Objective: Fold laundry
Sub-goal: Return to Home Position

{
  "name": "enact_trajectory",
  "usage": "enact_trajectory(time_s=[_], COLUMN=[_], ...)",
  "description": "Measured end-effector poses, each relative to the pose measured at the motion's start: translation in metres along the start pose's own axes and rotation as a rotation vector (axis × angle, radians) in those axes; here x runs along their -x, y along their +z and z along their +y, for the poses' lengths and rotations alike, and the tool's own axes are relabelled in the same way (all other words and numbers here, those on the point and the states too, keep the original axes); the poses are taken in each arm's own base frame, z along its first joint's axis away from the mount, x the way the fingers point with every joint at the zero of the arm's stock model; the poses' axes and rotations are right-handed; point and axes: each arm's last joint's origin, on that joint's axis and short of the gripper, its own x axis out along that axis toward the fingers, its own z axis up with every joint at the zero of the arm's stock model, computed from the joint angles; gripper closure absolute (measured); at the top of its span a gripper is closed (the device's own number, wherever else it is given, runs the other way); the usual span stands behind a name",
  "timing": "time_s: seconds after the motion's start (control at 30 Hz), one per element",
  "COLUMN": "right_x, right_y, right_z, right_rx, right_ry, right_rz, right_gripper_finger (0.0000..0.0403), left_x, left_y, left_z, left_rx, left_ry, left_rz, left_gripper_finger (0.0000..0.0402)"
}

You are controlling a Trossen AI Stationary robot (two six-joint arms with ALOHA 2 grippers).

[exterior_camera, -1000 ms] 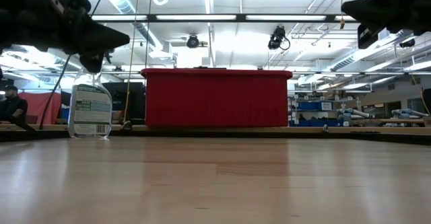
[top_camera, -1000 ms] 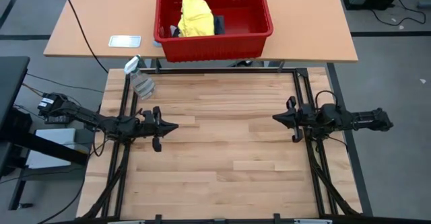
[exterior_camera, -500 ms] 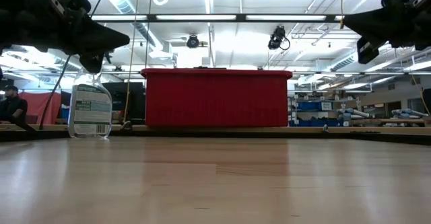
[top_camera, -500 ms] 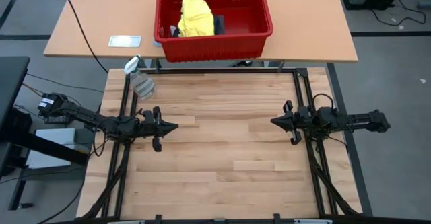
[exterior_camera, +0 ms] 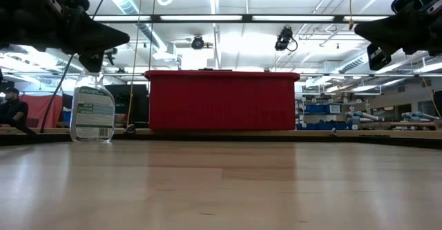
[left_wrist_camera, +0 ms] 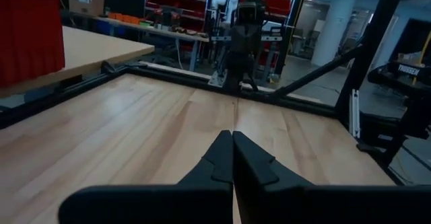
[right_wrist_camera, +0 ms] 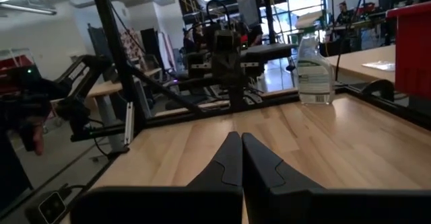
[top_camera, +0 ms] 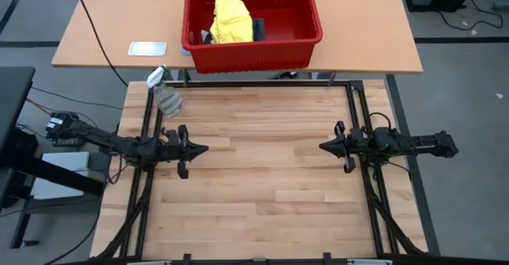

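With both sets of fingers clenched on nothing, the left end effector [top_camera: 191, 148] hangs at nine o'clock over the wooden worktop [top_camera: 262, 185] and the right end effector [top_camera: 324, 146] at three o'clock, tips facing each other. This reads as the homing step, with the folding done. All that's left, I'd say, is settling each arm to rest. Out at twelve o'clock, on the farther worktop [top_camera: 358, 34], the red basket [top_camera: 250, 56] holds the yellow shirt [top_camera: 231, 18] on top, with a navy piece [top_camera: 261, 31] tucked beside it. The spray bottle [top_camera: 165, 96] stands at eleven.
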Motion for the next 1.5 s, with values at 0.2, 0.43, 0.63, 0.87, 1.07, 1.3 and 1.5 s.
enact_trajectory(time_s=[0.2,0.43,0.63,0.87,1.07,1.3,1.5], right_x=[0.0,0.0,0.0,0.0,0.0,-0.001,-0.001], right_y=[0.002,0.002,-0.001,-0.001,-0.001,-0.006,-0.007], right_z=[0.001,0.002,0.002,0.002,0.002,0.001,0.001], right_rx=[-0.012,-0.011,0.016,0.038,0.082,0.102,0.104], right_ry=[0.035,0.056,0.053,0.076,0.076,0.084,0.082], right_rz=[-0.018,-0.013,0.013,0.017,0.015,0.019,0.034], right_gripper_finger=[0.0401,0.0401,0.0401,0.0401,0.0401,0.0401,0.0401], left_x=[0.007,0.016,0.021,0.023,0.023,0.024,0.024], left_y=[0.007,0.006,0.003,-0.003,-0.004,-0.007,-0.008], left_z=[0.002,0.005,0.008,0.01,0.01,0.011,0.011], left_rx=[0.005,-0.019,-0.039,-0.1,-0.149,-0.165,-0.193], left_ry=[-0.01,-0.01,-0.004,0.006,0.006,0.011,0.01], left_rz=[-0.048,-0.023,0.009,0.068,0.081,0.115,0.125], left_gripper_finger=[0.0399,0.0399,0.0399,0.0399,0.0399,0.0399,0.0399])
